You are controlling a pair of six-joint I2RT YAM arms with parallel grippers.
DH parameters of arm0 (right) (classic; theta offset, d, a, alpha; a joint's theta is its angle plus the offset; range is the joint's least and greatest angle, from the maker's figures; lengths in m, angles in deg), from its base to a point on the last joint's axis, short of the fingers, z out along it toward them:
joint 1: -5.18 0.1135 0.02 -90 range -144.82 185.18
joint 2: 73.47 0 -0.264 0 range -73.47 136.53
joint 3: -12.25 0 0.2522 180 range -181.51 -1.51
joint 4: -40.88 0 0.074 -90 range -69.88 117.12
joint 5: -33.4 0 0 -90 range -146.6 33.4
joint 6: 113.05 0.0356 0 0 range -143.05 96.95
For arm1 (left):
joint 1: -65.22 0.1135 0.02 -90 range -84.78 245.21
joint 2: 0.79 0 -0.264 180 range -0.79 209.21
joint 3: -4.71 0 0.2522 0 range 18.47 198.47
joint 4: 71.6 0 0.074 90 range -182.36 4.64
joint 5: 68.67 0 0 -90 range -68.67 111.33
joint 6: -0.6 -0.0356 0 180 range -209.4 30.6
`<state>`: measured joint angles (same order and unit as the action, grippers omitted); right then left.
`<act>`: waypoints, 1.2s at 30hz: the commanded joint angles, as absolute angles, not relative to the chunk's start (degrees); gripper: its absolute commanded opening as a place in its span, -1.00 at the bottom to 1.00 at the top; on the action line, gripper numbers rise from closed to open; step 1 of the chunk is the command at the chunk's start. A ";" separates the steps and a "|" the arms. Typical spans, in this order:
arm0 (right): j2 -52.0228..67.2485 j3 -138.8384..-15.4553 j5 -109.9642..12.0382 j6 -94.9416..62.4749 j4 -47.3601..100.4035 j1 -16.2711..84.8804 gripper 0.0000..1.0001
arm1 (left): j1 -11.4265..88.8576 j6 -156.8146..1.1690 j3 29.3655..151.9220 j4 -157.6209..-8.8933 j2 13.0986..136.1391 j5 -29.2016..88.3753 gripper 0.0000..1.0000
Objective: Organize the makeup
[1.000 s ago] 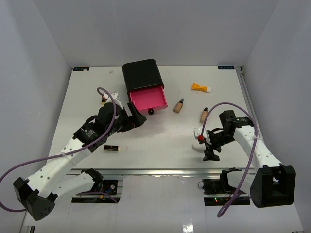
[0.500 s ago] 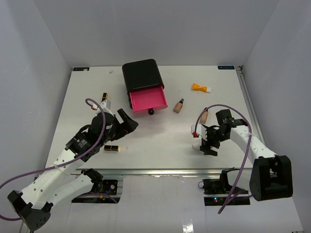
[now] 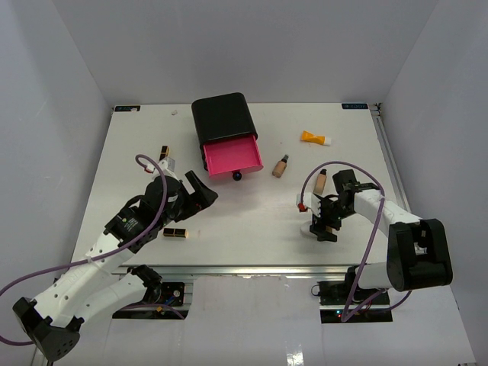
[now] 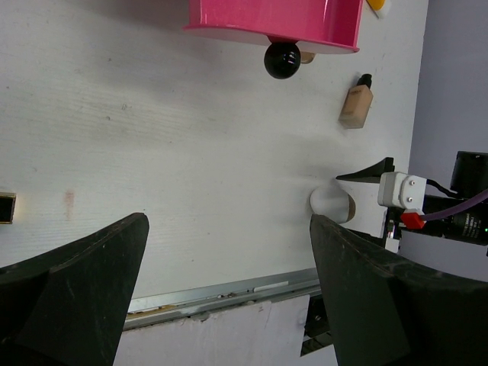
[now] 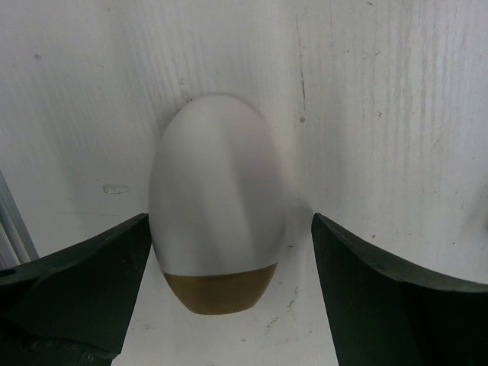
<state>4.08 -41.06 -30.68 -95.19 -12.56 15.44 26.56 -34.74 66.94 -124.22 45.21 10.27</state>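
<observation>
A white-brown egg shape (image 5: 217,206) lies on the table between my right gripper's (image 5: 229,229) open fingers; the left finger is at its side and the right finger stands apart. In the top view the right gripper (image 3: 321,223) covers the egg (image 3: 313,226). My left gripper (image 3: 200,194) is open and empty above the table in front of the pink drawer (image 3: 230,156). Two tan bottles (image 3: 280,165) (image 3: 321,180), an orange tube (image 3: 315,138) and two lipstick cases (image 3: 174,232) (image 3: 164,151) lie loose on the table. The left wrist view shows the egg (image 4: 332,204) and one bottle (image 4: 356,103).
The big black box (image 3: 223,118) stands at the back centre with its pink drawer pulled open and a black knob (image 4: 282,59) on its front. The table's metal front edge (image 4: 229,293) runs below the left gripper (image 4: 229,221). Purple cables loop over both arms.
</observation>
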 commanded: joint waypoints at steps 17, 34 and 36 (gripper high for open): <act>6.10 -39.23 -29.88 -91.58 -7.05 15.79 0.95 | 26.98 -33.23 65.81 -112.37 48.48 23.68 0.96; -2.49 -43.89 -17.91 -86.28 -10.46 15.72 -0.40 | 26.89 -32.54 68.45 -95.70 61.45 44.14 0.82; -4.29 -46.64 -14.00 -84.10 -11.51 15.72 -0.43 | 26.89 -32.65 70.12 -95.29 64.24 46.37 0.78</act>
